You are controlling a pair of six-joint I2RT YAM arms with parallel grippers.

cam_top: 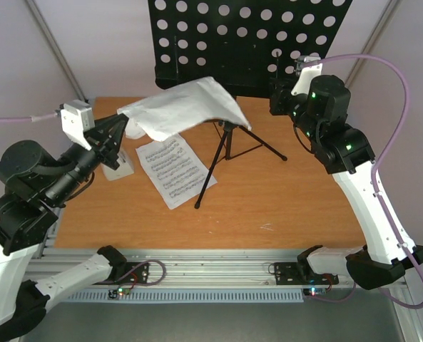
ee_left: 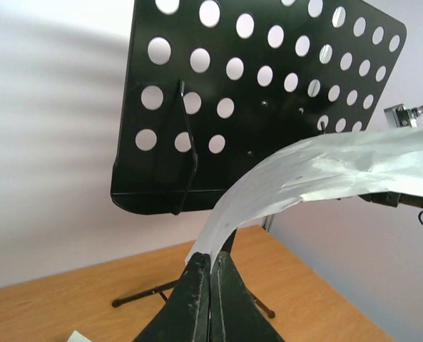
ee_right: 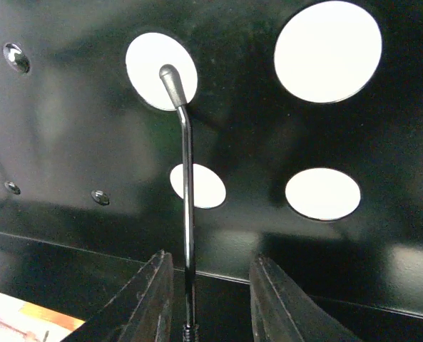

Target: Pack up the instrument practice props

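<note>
The black music stand has its perforated desk (cam_top: 247,43) at the back and its tripod legs (cam_top: 229,153) on the wooden table. My left gripper (cam_top: 128,122) is shut on the corner of a white sheet-music page (cam_top: 186,107) and holds it in the air, curling in front of the desk. The left wrist view shows the shut gripper (ee_left: 211,260) pinching the page (ee_left: 318,167) below the desk (ee_left: 254,92). A second printed page (cam_top: 170,167) lies flat on the table. My right gripper (cam_top: 279,92) is at the desk's lower right. Its jaws (ee_right: 211,274) stand open around the thin metal page-holder wire (ee_right: 186,178), which is close to the left finger.
A small pale object (cam_top: 118,167) lies on the table, partly hidden under my left arm. Grey walls close in the table at the back and sides. A purple cable (cam_top: 404,92) loops beside the right arm. A metal rail (cam_top: 218,271) runs along the near edge.
</note>
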